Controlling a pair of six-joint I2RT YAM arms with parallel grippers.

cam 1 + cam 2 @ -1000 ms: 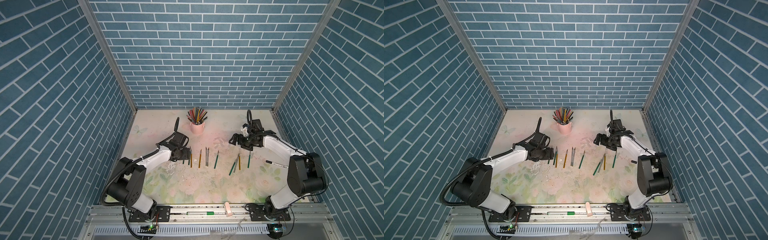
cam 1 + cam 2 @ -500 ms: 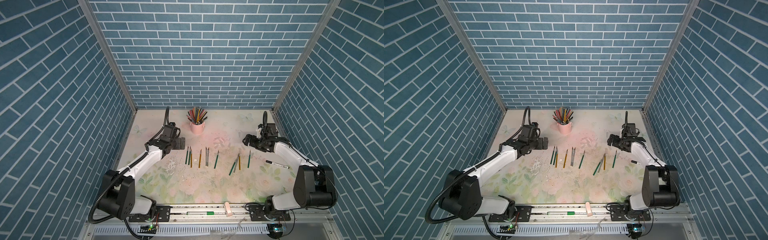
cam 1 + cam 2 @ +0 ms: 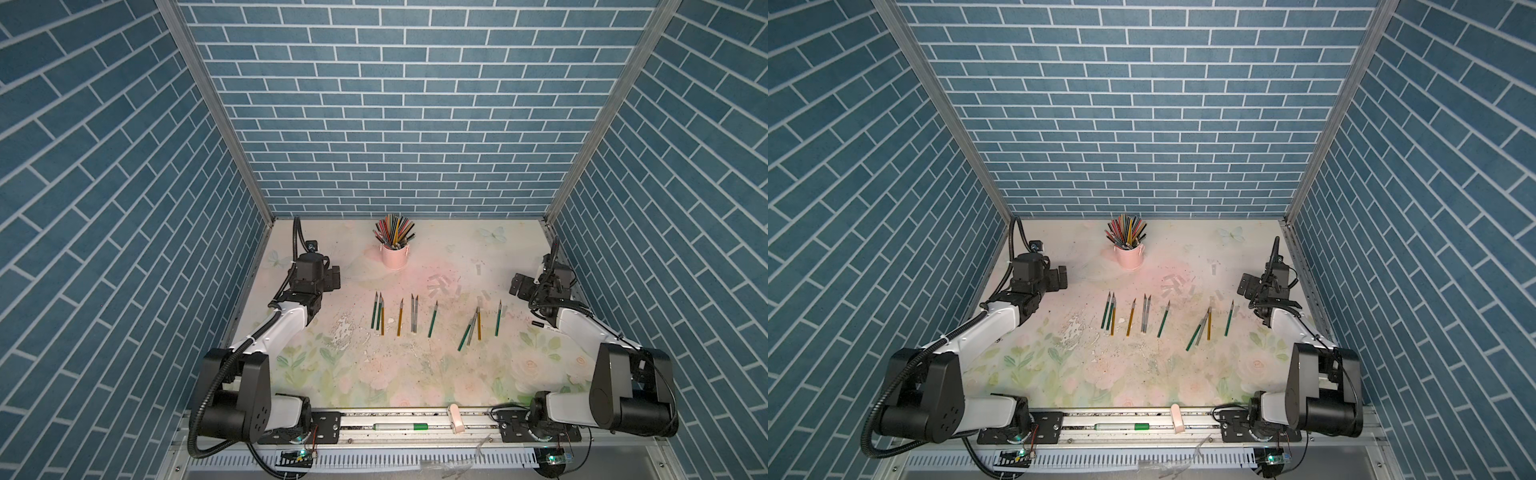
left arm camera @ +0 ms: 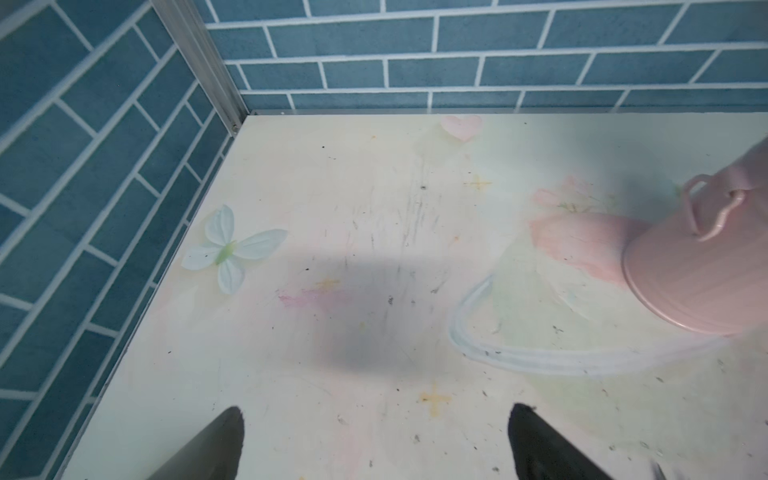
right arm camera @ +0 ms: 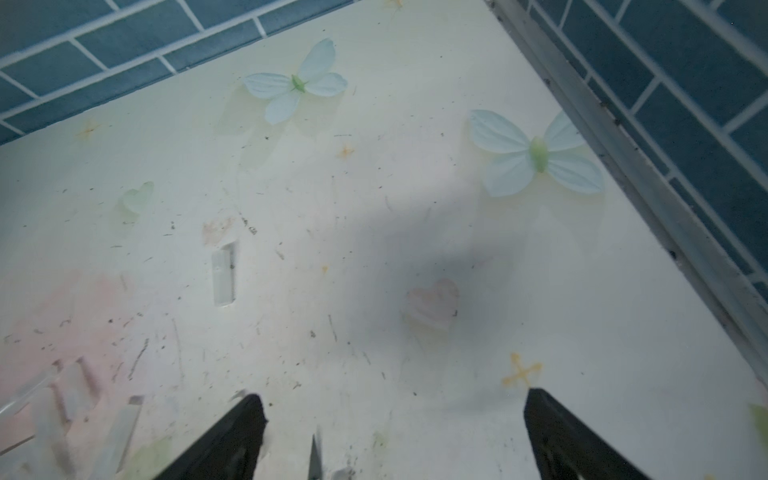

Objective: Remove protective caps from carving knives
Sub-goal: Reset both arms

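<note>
Carving knives (image 3: 433,319) lie in a loose row mid-table, and both grippers hang off to either side of it with nothing in them.

The knives are thin, pen-like sticks in green, gold and silver-grey. Their long axes run front to back and their bare pointed metal tips face the back wall; those nearer the right arm lean and overlap. Short translucent whitish protective caps (image 3: 438,285) lie scattered just beyond the tips on the scuffed floral table (image 3: 374,374), to the right of the pink cup (image 3: 392,258). The left gripper (image 4: 376,411) and right gripper (image 5: 393,397) each have their fingers spread wide.
</note>
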